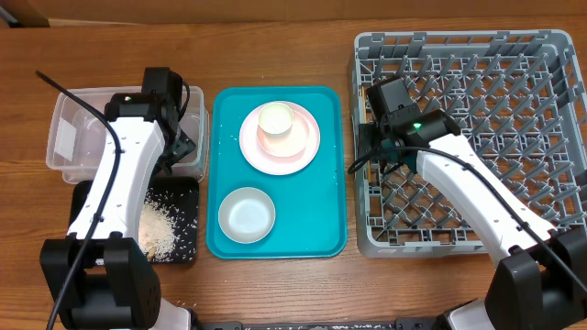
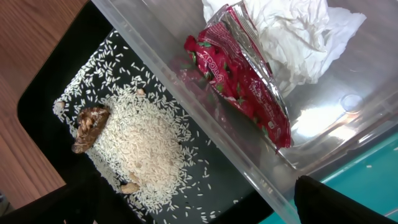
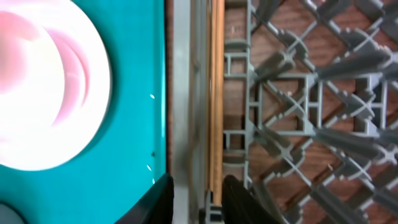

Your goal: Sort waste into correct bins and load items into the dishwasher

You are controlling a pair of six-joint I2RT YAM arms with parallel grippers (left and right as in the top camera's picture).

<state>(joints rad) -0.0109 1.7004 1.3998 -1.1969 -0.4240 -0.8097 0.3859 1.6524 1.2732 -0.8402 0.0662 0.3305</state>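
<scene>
Between tub (image 1: 73, 137) and rack (image 1: 514, 110), teal tray (image 1: 225, 238)

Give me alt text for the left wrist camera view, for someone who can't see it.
A clear plastic tub holds a crinkled red wrapper and a crumpled white napkin. Beside it, a black tray carries a pile of white rice with brown food scraps.

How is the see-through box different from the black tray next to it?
The clear tub is see-through with tall walls, while the black tray is dark and shallow. The clear tub holds a red wrapper and a white napkin, while the black tray holds rice and brown scraps. Both are rectangles with waste inside, and they sit side by side.
</scene>
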